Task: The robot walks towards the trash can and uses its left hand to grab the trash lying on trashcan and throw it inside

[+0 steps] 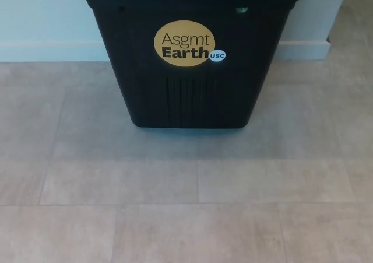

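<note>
A black trash can (192, 94) stands on the floor at the top middle of the head view, against a pale wall. Its front carries a round yellow sticker (184, 44) reading "Asgmt Earth" with a small blue and white "USC" badge (217, 56). The can's top is cut off by the picture's upper edge, so whatever lies on it is hidden. A small greenish bit (242, 9) shows just under the rim at the upper right; I cannot tell what it is. Neither of my hands shows.
Grey tiled floor (186, 204) stretches from the can's base toward me. A white baseboard (46, 52) runs along the wall behind the can. A wall corner (335, 30) juts out at the upper right.
</note>
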Robot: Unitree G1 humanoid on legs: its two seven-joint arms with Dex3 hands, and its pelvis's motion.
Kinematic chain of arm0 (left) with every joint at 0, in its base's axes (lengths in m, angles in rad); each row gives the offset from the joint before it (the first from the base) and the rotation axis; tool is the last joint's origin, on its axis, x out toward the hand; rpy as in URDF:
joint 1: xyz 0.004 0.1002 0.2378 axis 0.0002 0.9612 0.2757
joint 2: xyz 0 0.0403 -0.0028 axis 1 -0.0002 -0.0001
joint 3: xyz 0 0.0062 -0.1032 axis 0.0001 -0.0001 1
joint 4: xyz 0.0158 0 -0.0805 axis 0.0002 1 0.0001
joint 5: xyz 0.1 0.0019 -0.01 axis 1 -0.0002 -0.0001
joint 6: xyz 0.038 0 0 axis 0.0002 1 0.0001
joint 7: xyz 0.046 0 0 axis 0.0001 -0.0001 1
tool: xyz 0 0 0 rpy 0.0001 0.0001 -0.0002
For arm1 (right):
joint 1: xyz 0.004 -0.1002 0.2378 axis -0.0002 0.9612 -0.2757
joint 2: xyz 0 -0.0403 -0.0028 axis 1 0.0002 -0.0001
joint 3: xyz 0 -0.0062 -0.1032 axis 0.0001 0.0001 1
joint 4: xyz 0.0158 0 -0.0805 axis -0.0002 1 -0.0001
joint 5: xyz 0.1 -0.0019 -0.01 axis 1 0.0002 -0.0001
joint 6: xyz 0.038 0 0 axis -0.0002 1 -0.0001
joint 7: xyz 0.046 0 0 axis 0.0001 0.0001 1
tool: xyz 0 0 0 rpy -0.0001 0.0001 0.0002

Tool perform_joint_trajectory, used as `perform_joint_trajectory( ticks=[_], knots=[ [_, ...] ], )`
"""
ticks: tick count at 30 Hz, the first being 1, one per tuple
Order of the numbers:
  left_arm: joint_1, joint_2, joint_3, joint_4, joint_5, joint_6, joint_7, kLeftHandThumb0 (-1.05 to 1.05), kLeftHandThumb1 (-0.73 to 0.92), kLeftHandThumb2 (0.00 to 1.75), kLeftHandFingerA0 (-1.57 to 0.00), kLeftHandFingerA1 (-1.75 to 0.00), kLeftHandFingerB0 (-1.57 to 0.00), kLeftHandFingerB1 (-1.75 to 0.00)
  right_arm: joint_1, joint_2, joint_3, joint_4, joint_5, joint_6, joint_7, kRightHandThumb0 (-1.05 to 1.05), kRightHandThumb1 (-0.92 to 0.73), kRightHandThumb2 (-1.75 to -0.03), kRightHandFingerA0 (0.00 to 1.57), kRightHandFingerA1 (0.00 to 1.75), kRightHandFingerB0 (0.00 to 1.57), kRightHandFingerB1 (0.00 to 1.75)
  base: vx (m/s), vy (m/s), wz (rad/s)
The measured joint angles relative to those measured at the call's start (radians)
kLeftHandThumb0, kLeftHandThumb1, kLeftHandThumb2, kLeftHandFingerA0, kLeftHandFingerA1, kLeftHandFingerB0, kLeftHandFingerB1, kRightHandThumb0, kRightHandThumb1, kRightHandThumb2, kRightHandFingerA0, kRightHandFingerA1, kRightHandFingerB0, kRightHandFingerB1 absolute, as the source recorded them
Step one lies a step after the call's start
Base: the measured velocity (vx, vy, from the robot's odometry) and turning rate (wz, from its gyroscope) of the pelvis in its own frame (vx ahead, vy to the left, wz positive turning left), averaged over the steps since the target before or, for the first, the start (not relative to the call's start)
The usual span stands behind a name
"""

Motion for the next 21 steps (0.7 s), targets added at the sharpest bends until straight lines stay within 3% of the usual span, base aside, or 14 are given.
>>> perform_joint_trajectory(
  ticks=[11, 12, 13, 14, 15, 16, 17, 18, 19, 20, 21],
  knots=[
    [0.005, 0.004, 0.03, -0.008, -0.012, -0.016, -0.024, -0.04, 0.43, 0.52, -0.55, -0.63, -0.47, -0.51, -0.008, -0.015, 0.003, 0.054, -0.002, -0.133, -0.011, -0.6, -0.42, -0.75, 0.2, 0.51, 0.27, 0.46, 0.0, 0.0, 0.0],
    [0.004, 0.004, 0.033, -0.006, -0.012, -0.016, -0.025, -0.05, 0.28, 0.76, -0.45, -0.67, -0.39, -0.6, -0.011, -0.015, 0.004, 0.063, -0.002, -0.14, -0.011, -0.63, -0.43, -0.77, 0.18, 0.51, 0.24, 0.46, 0.0, 0.0, 0.0],
    [0.004, 0.004, 0.034, -0.004, -0.013, -0.016, -0.026, -0.05, 0.28, 0.76, -0.45, -0.67, -0.39, -0.6, -0.014, -0.015, 0.004, 0.07, -0.002, -0.145, -0.011, -0.63, -0.43, -0.77, 0.18, 0.51, 0.24, 0.46, 0.0, 0.0, 0.0],
    [0.003, 0.004, 0.035, -0.001, -0.013, -0.017, -0.027, -0.06, 0.46, 0.55, -0.63, -0.68, -0.41, -0.51, -0.017, -0.015, 0.007, 0.077, -0.003, -0.151, -0.011, -0.65, -0.43, -0.78, 0.18, 0.51, 0.24, 0.45, 0.0, 0.0, 0.0],
    [0.002, 0.004, 0.036, 0.001, -0.013, -0.017, -0.028, -0.06, 0.46, 0.55, -0.63, -0.68, -0.41, -0.51, -0.018, -0.015, 0.008, 0.082, -0.004, -0.154, -0.011, -0.65, -0.43, -0.78, 0.18, 0.51, 0.24, 0.45, 0.0, 0.0, 0.0],
    [0.003, 0.004, 0.036, -0.002, -0.014, -0.017, -0.03, -0.07, 0.47, 0.53, -0.61, -0.65, -0.43, -0.5, -0.02, -0.015, 0.009, 0.089, -0.004, -0.16, -0.011, -0.64, -0.54, -0.56, 0.19, 0.45, 0.29, 0.35, 0.0, 0.0, 0.0],
    [0.006, 0.004, 0.037, -0.007, -0.015, -0.017, -0.032, -0.07, 0.47, 0.53, -0.61, -0.65, -0.43, -0.5, -0.021, -0.015, 0.009, 0.092, -0.004, -0.164, -0.011, -0.64, -0.54, -0.56, 0.19, 0.45, 0.29, 0.35, 0.0, 0.0, 0.0],
    [0.011, 0.004, 0.037, -0.018, -0.016, -0.017, -0.035, -0.06, 0.31, 0.78, -0.46, -0.67, -0.34, -0.58, -0.022, -0.015, 0.009, 0.098, -0.004, -0.172, -0.011, -0.65, -0.54, -0.57, 0.17, 0.45, 0.26, 0.35, 0.0, 0.0, 0.0],
    [0.015, 0.005, 0.037, -0.027, -0.017, -0.017, -0.039, -0.06, 0.31, 0.78, -0.46, -0.67, -0.34, -0.58, -0.022, -0.015, 0.01, 0.102, -0.004, -0.176, -0.011, -0.65, -0.54, -0.57, 0.17, 0.45, 0.26, 0.35, 0.0, 0.0, 0.0],
    [0.017, 0.005, 0.038, -0.032, -0.019, -0.017, -0.042, -0.04, 0.49, 0.54, -0.53, -0.62, -0.4, -0.49, -0.022, -0.016, 0.011, 0.103, -0.004, -0.177, -0.01, -0.64, -0.55, -0.56, 0.17, 0.45, 0.26, 0.34, 0.0, 0.0, 0.0],
    [0.02, 0.006, 0.04, -0.039, -0.022, -0.017, -0.045, -0.04, 0.49, 0.54, -0.53, -0.62, -0.4, -0.49, -0.022, -0.017, 0.012, 0.103, -0.004, -0.179, -0.01, -0.64, -0.55, -0.56, 0.17, 0.45, 0.26, 0.34, 0.0, 0.0, 0.0]
  ],
)
